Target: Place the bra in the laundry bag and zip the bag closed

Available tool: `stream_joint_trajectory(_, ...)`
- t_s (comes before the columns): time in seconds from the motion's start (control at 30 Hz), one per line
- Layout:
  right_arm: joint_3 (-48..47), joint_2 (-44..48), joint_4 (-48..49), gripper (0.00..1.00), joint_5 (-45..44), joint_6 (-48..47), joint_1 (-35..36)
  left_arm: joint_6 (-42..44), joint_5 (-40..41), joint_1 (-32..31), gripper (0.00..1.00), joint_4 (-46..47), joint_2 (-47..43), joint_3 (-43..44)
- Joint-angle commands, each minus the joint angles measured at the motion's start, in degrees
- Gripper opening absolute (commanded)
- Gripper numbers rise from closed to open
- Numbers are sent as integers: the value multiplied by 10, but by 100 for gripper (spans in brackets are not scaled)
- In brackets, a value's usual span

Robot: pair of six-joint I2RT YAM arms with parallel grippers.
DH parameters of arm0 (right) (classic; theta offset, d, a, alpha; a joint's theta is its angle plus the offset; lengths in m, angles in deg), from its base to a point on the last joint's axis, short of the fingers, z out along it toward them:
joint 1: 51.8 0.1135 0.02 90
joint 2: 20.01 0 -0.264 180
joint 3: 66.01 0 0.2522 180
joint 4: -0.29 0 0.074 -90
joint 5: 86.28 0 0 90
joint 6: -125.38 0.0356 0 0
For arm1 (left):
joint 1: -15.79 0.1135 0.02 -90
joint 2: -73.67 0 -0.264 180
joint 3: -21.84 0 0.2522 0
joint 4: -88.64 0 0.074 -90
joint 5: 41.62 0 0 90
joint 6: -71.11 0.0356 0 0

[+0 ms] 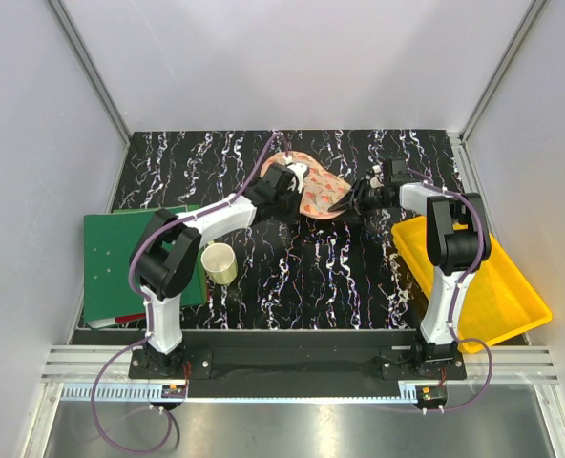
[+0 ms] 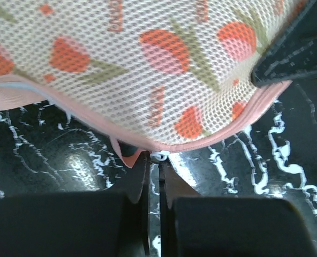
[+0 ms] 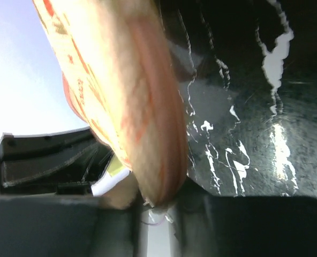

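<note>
Left gripper (image 2: 153, 163), at the bottom middle of its wrist view, has its jaws closed to a sliver, pinching a small white bit at the pink zip rim of the laundry bag (image 2: 164, 64), whose printed mesh face fills the upper frame. Right gripper (image 3: 157, 217) stands narrow at the bottom of its own view, the bag's rounded pink edge running down into the gap; whether it grips there I cannot tell. From above, the bag lies on the black marbled table (image 1: 359, 277) at upper centre, between both grippers. A cream cup (image 1: 219, 263) and green board (image 1: 120, 253) sit lower left, a yellow tray (image 1: 512, 310) lower right.
</note>
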State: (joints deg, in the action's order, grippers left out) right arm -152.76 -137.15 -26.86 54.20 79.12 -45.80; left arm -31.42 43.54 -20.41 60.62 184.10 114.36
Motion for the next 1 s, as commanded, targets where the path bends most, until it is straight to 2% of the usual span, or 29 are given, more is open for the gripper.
stream_joint_trajectory(0.0,-12,44,-30,60,-82,-12,5,-56,-73,14,0,39,-21,2)
stream_joint_trajectory(0.07,17,81,2,87,-112,18,11,-98,-97,14,0,64,-15,0)
stream_joint_trajectory(0.13,84,117,43,95,-137,68,15,-127,-131,15,0,96,-9,-3)
stream_joint_trajectory(0.2,137,159,91,98,-149,99,16,-164,-148,14,0,111,-7,-4)
stream_joint_trajectory(0.33,202,195,189,97,-139,212,30,-203,-165,12,0,141,-1,-13)
stream_joint_trajectory(0.37,215,205,238,96,-141,232,41,-209,-168,11,0,151,-2,-14)
stream_joint_trajectory(0.47,223,203,256,91,-174,267,57,-210,-172,3,0,158,-4,-18)
stream_joint_trajectory(0.6,196,161,269,78,-187,292,67,-210,-174,-4,0,162,-11,-30)
stream_joint_trajectory(0.63,197,155,281,67,-187,311,67,-209,-175,-4,0,163,-12,-33)
stream_joint_trajectory(0.7,198,141,303,54,-194,322,67,-201,-170,-4,0,158,-12,-37)
stream_joint_trajectory(0.77,196,137,295,32,-208,321,65,-185,-159,-1,0,146,-17,-47)
stream_joint_trajectory(0.83,190,133,290,22,-209,308,54,-181,-142,15,0,144,-23,-68)
stream_joint_trajectory(0.87,187,124,281,10,-204,302,50,-181,-141,23,0,144,-27,-75)
stream_joint_trajectory(0.97,177,112,275,0,-182,272,29,-167,-91,58,0,103,-45,-94)
